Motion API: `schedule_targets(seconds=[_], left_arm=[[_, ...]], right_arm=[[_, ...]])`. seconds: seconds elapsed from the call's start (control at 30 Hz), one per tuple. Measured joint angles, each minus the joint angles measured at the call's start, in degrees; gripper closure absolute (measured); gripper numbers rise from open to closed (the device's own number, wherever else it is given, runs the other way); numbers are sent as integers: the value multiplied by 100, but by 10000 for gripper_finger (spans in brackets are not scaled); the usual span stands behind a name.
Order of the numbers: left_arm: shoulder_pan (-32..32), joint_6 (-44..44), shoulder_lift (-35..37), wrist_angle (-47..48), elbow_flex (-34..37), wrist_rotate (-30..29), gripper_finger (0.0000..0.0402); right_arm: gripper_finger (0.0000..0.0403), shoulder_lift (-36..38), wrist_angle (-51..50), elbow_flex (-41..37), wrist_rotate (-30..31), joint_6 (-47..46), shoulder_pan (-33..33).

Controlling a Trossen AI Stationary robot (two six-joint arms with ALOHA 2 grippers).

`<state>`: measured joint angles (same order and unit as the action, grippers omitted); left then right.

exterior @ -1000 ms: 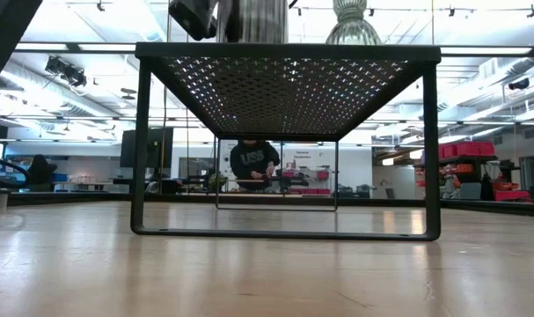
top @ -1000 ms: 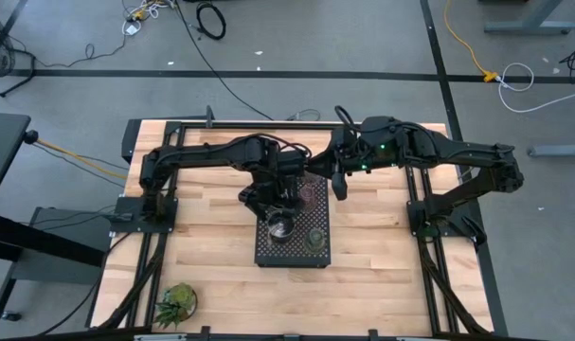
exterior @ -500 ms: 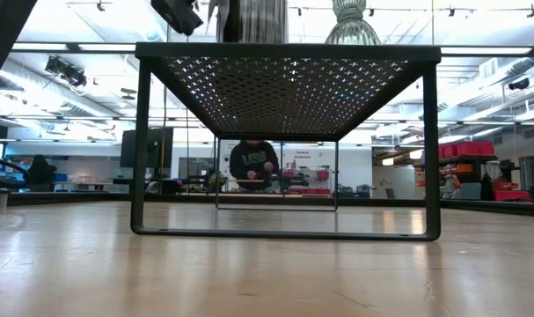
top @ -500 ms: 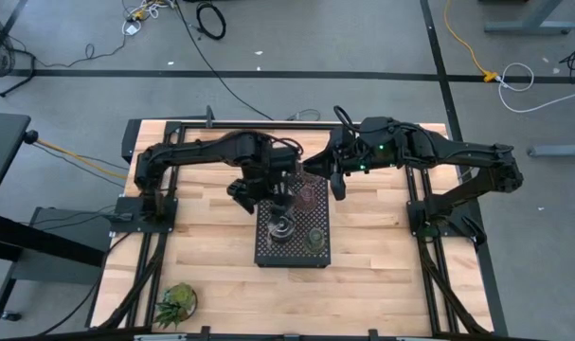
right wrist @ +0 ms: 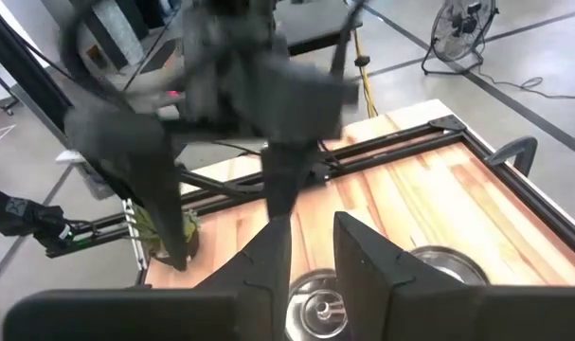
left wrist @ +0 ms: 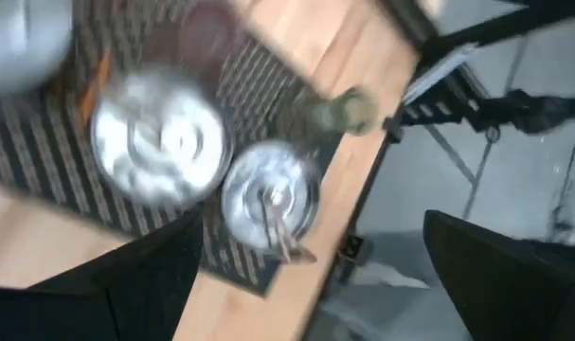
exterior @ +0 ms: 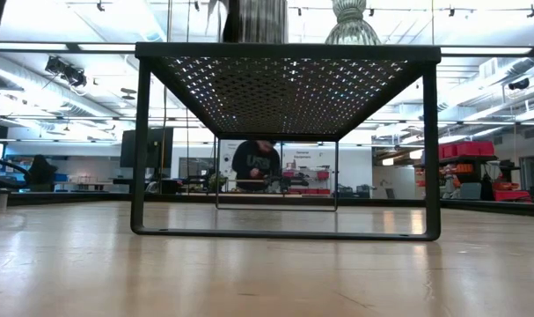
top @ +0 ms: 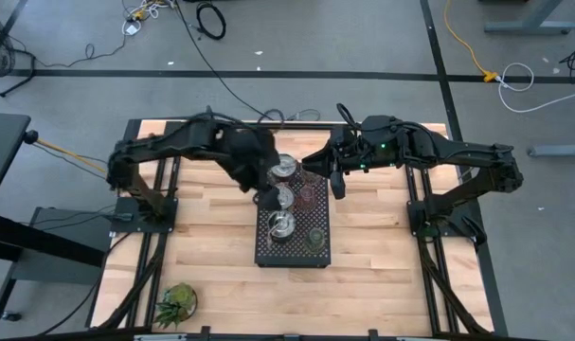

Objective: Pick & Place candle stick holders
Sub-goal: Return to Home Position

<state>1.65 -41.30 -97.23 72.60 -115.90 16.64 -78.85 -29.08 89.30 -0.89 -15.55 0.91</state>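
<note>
Silvery round metal candle stick holders (top: pixel 285 196) are sitting on the black perforated tray (top: pixel 292 254). Left pincer (left wrist: pixel 311 227) is hovering beside them, wide open and empty; right pincer (right wrist: pixel 311 237) is waiting opposite, seemingly ajar. Likely homing: lift clear next.

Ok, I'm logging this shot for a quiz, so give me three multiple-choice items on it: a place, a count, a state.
1. Where is the plant relative to the tray? A on it; B off it, on the table near a corner on the left arm's side; C under it.
2. How many silver holders stand on the tray? A one; B two; C three.
3. How is the left gripper? A open and empty; B shut on a silver holder; C shut on the plant.
Answers: 1 B, it sits on bare wood away from the tray. 2 C, three stand in a row. 3 A, its fingers are wide apart, nothing between; the right gripper hangs at the tray's other side.
</note>
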Motion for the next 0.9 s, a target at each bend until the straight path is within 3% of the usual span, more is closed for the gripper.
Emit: schedule_targets(seconds=[0.1,0.17,0.3,0.37,0.43,0.53,0.6,0.67,0.73,0.9], left_arm=[[26,919,241,-119,0,-79,3],[33,1079,383,-77,-4,-148,3],[-225,2314,731,-204,6,-1372,3],[-268,2660,899,-224,-8,-1713,3],[-258,3015,1156,-146,9,-1712,3],[-327,3420,1496,13,11,-1600,3],[-407,3506,1790,180,11,-1608,3],[-529,3528,2151,280,90,-1717,3],[-655,3553,2667,231,381,-1934,3],[-899,3344,4316,-173,1844,-2217,3]], right_arm=[[318,0,0,0,0,0,0],[318,0,65,0,0,-1,0],[318,-14,253,0,-23,-128,1],[318,-20,484,0,-49,-318,0],[318,15,548,2,-433,-646,6],[318,138,518,-2,-1545,-207,-3],[318,320,520,0,-1879,-77,-117],[318,544,422,0,-1670,-86,-335],[318,811,449,9,-1065,-66,-586],[318,1383,525,4,247,183,-1274]])
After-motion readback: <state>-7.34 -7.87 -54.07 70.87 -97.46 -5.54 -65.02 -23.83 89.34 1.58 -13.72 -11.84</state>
